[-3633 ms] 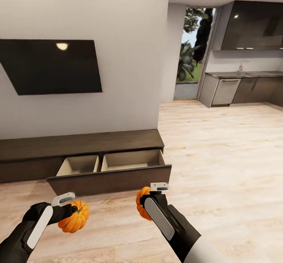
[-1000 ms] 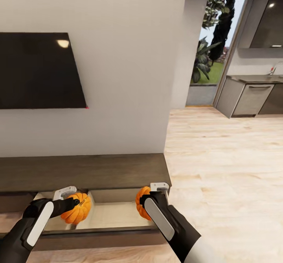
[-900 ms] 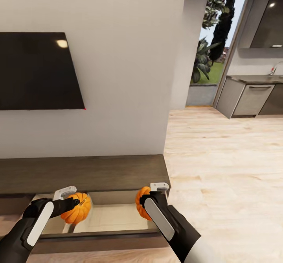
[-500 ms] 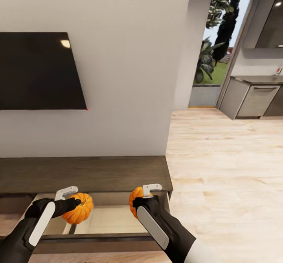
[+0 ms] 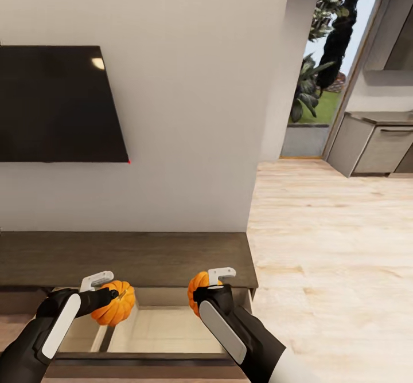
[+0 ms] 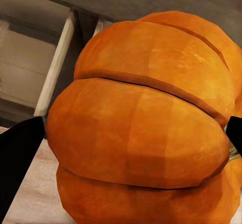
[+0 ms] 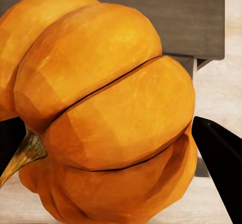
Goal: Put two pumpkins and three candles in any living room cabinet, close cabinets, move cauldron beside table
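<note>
Each hand carries an orange ribbed pumpkin. My left gripper (image 5: 106, 294) is shut on one pumpkin (image 5: 116, 309) (image 6: 141, 128), held over the divider between the two open drawer compartments of the dark-brown cabinet (image 5: 126, 257). My right gripper (image 5: 209, 288) is shut on the other pumpkin (image 5: 197, 291) (image 7: 101, 108), held above the right compartment's pale beige interior (image 5: 172, 328). In the wrist views dark fingers (image 6: 17, 158) (image 7: 219, 158) flank each pumpkin. Candles and cauldron are out of view.
A black TV (image 5: 57, 105) hangs on the white wall above the cabinet. The drawer front (image 5: 143, 366) lies close below my arms. Pale wood floor (image 5: 332, 245) stretches right toward grey kitchen cupboards (image 5: 378, 148) and a glass door (image 5: 324, 73).
The view has advanced toward the cabinet, so the open drawer now lies beneath my hands. My right gripper has shifted slightly left with its pumpkin. Both grips are unchanged.
</note>
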Available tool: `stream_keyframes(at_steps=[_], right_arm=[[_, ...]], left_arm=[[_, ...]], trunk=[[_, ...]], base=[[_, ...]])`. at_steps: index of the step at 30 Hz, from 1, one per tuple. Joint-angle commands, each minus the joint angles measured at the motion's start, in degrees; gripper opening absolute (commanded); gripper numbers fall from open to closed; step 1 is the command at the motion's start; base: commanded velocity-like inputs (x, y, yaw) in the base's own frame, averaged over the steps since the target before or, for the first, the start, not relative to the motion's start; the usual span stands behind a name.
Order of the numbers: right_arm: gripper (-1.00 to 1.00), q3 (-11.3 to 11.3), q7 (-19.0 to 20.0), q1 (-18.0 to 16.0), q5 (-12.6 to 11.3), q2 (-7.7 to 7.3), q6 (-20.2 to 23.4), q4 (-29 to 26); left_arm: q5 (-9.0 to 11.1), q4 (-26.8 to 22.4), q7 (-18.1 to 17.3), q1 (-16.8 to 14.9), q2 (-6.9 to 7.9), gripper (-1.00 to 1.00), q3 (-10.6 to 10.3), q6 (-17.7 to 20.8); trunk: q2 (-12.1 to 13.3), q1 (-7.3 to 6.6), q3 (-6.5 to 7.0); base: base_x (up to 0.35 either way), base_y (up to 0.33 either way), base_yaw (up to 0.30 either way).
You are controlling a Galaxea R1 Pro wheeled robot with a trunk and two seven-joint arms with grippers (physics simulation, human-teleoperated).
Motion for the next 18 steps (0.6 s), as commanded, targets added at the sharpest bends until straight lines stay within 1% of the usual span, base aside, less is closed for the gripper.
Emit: stream_keyframes(at_steps=[1,9,11,15,18], right_arm=[[-1.00,0.1,-0.5,-0.1,-0.4,0.00,0.2,0.0],[-1.00,0.1,-0.5,-0.1,-0.3,0.00,0.1,0.1],[-1.00,0.1,-0.5,-0.1,-0.3,0.00,0.1,0.2],[-1.00,0.1,-0.5,-0.1,-0.3,0.00,0.2,0.3],[-1.00,0.1,-0.5,-0.1,-0.3,0.00,0.2,0.9]], left_arm=[[0.6,-0.1,0.5,0.0,0.01,-1.00,0.0,0.2],[0.6,-0.1,0.5,0.0,-0.18,-1.00,-0.1,0.1],[0.6,-0.1,0.6,0.0,-0.89,-1.00,-0.1,0.1],[0.5,-0.1,0.7,0.0,-1.40,-1.00,-0.1,0.0],[0.2,0.0,0.7,0.0,-2.29,-1.00,-0.2,-0.1]], trunk=[[0.0,0.02,-0.07],[0.0,0.02,-0.07],[-0.8,0.46,-0.42],[-2.5,1.33,-1.14],[-3.7,1.99,-1.68]], base=[[0.066,0.000,0.037],[0.013,0.000,0.007],[0.000,0.000,0.000],[0.000,0.000,0.000],[0.000,0.000,0.000]])
